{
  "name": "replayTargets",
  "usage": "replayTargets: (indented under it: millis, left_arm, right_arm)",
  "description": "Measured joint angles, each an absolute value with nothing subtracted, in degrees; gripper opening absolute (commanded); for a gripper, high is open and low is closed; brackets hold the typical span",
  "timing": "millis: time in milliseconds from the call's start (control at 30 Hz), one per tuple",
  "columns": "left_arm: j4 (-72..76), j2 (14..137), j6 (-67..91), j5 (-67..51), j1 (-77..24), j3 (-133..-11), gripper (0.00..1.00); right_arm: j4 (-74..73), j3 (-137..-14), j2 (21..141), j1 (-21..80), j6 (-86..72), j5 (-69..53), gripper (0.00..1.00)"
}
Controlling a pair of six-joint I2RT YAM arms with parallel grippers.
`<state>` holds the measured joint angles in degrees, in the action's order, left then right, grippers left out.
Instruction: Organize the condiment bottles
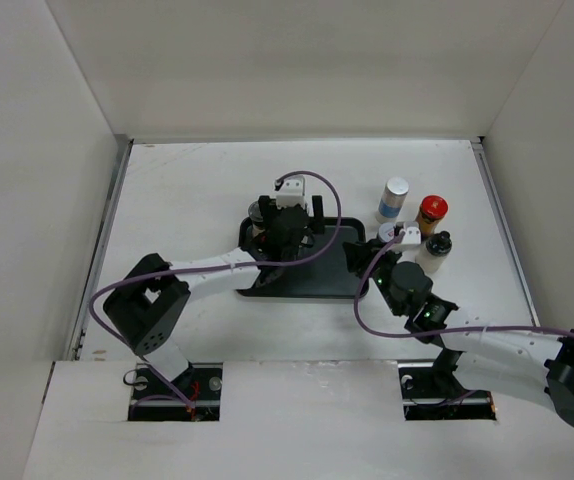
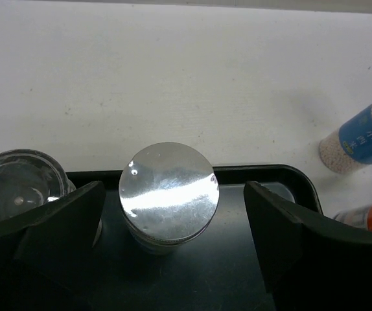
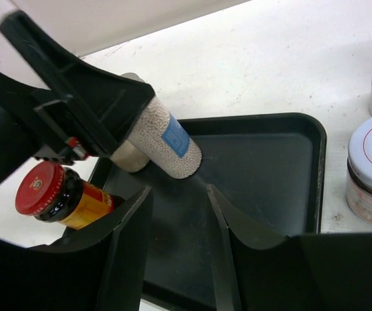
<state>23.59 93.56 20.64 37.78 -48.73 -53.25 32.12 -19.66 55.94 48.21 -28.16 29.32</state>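
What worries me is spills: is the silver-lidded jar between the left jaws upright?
Upright: the silver-lidded jar sits flat on the black tray, lid uppermost.

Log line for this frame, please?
left jaws: open, straddling silver-lidded jar on tray | right jaws: open, empty, at tray edge

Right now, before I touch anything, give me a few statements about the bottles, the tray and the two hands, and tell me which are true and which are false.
1. The left hand is open around a silver-lidded jar that stands on the tray. True.
2. The right hand is gripping a bottle. False: its fingers are open over the tray and grip nothing.
3. The black-capped bottle stands in the tray. False: it stands on the table, to the right of the tray.
4. A blue-labelled bottle stands on the table outside the tray. True.
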Motion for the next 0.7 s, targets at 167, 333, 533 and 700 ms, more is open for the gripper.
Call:
replayTargets:
  millis: [167, 333, 533, 700]
  left_arm:
    - [23.86, 89.97, 20.58, 38.44, -49.28, -53.23, 0.97]
    - [24.43, 84.97, 19.90, 38.46, -49.67, -53.25, 0.93]
    - [26.92, 77.62, 18.13, 37.54, -49.52, -53.04, 0.58]
    - [31.53, 64.79, 17.26, 37.80, -47.33, -46.09, 0.34]
  right_arm:
    - [32.12, -19.66, 55.96, 47.99, -28.16, 29.34, 0.43]
    - [32.03, -19.64, 55.66, 47.97, -28.08, 30.02, 0.09]
    - [29.78, -19.51, 54.50, 47.42, -28.32, 31.99, 0.11]
    - [25.65, -19.75, 55.55, 44.45, -28.34, 34.11, 0.47]
